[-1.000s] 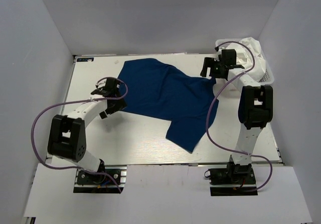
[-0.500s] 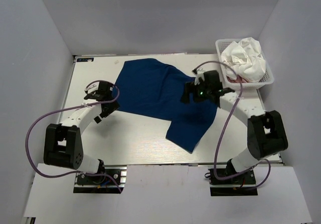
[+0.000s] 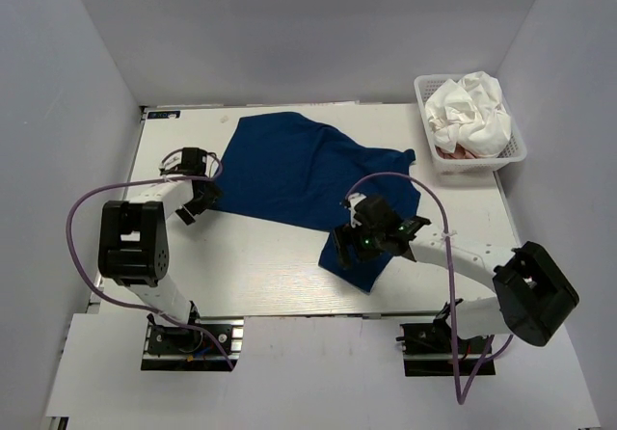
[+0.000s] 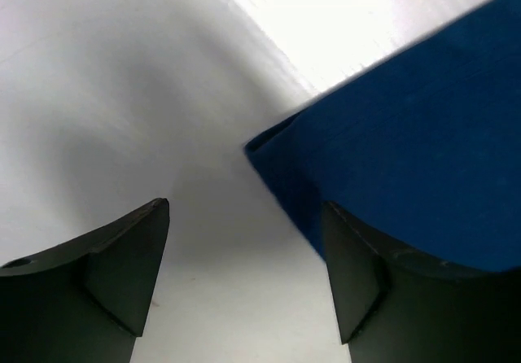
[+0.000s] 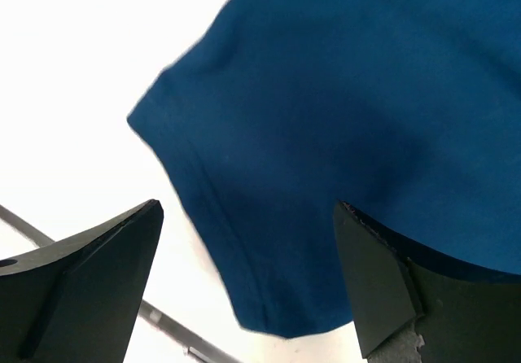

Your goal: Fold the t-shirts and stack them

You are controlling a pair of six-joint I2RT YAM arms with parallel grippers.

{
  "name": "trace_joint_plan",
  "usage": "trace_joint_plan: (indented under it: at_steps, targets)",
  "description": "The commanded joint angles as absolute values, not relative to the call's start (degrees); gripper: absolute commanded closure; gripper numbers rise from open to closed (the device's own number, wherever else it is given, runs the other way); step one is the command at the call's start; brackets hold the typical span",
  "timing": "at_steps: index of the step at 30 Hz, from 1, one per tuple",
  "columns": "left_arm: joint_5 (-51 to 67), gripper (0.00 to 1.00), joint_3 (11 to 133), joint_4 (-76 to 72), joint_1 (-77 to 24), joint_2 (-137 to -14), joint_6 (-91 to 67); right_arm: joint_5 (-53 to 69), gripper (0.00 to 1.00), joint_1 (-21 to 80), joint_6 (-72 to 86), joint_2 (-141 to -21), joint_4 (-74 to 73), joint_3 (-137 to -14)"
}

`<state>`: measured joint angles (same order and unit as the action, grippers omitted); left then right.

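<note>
On the white counter (image 3: 260, 276) the navy t-shirt (image 3: 299, 170) lies spread, light and limp, so the left tool (image 3: 200, 204) and right tool (image 3: 345, 247), both gaping at its edges, should pinch hemmed corners.

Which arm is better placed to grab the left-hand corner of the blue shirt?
Left. The left gripper is open right beside that corner of the blue shirt, which lies just ahead of its jaws. The right gripper hangs open over the shirt's near end, far from that corner.
</note>
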<state>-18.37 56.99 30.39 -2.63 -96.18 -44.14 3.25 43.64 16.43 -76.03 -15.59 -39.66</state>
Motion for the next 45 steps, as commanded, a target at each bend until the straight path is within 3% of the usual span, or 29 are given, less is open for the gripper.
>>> trace_joint_plan:
  at_steps: [1, 2, 5, 6, 7, 9, 10, 12, 13, 21, 28, 32, 33, 34, 36, 37, 45]
  targets:
    - [-14.68, 0.17, 59.24, 25.93, -1.50, -96.24, -42.63, 0.26, 0.10, 46.66, 18.36, -77.43, -19.68, -39.20]
    - [-14.07, 0.23, 58.54, 25.32, -1.49, -96.76, -42.10, 0.26, 0.10, 48.41, 18.72, -78.56, -19.77, -39.03]
    - [-11.43, 0.58, 58.01, 22.77, -1.49, -98.52, -40.53, -2.89, 0.10, 50.62, 20.47, -81.29, -20.13, -38.41]
    - [-11.43, 0.75, 58.01, 22.76, -1.49, -99.22, -40.52, -3.86, 0.10, 51.50, 21.35, -82.86, -20.21, -38.41]
    - [-11.43, 1.00, 58.70, 23.46, -1.49, -99.92, -40.52, -5.09, 0.15, 52.11, 21.71, -84.27, -20.30, -38.41]
    - [-11.95, 1.00, 60.55, 24.69, -0.97, -101.16, -40.52, -7.11, 0.24, 52.65, 23.37, -87.95, -22.31, -40.15]
    - [-12.48, 1.00, 60.56, 24.70, -0.97, -101.16, -40.00, -11.47, 0.39, 52.73, 24.16, -88.85, -25.54, -41.99]
    - [-12.48, 1.00, 60.03, 23.65, -0.97, -98.29, -39.47, -14.40, 0.60, 52.91, 24.87, -89.73, -27.24, -45.15]
    - [-12.48, 1.00, 59.51, 22.16, -0.97, -96.52, -38.94, -18.68, 1.00, 52.82, 25.83, -89.39, -28.73, -45.96]
    - [-13.71, 1.00, 58.71, 20.83, -2.54, -75.87, -39.02, -34.44, 1.00, 52.12, 22.42, -73.51, -26.90, -58.44]
    - [-10.37, 1.00, 62.65, 20.65, -2.55, -60.93, -40.34, -38.05, 1.00, 51.77, 13.98, -60.92, -22.15, -66.43]
    - [-11.07, 1.00, 65.48, 23.63, -2.55, -58.54, -39.81, -36.92, 1.00, 51.77, 9.67, -52.49, -18.11, -67.94]
    - [-11.07, 0.74, 66.35, 26.86, -2.55, -59.14, -39.81, -35.43, 1.00, 51.94, 8.62, -51.69, -18.28, -67.24]
    - [-11.07, 0.57, 66.36, 28.29, -2.55, -59.85, -39.81, -35.07, 1.00, 51.86, 8.35, -50.20, -18.46, -66.71]
    - [-8.28, 0.08, 65.84, 29.96, -2.55, -62.39, -39.81, -34.81, 1.00, 51.86, 8.79, -48.78, -19.51, -64.09]
    - [-4.17, 0.00, 63.74, 29.97, -2.55, -63.19, -39.81, -35.76, 1.00, 51.77, 10.18, -49.13, -22.03, -63.55]
    - [17.55, 0.00, 46.88, 23.48, -4.56, -68.47, -39.29, -36.83, 1.00, 51.59, 17.22, -55.11, -29.62, -56.08]
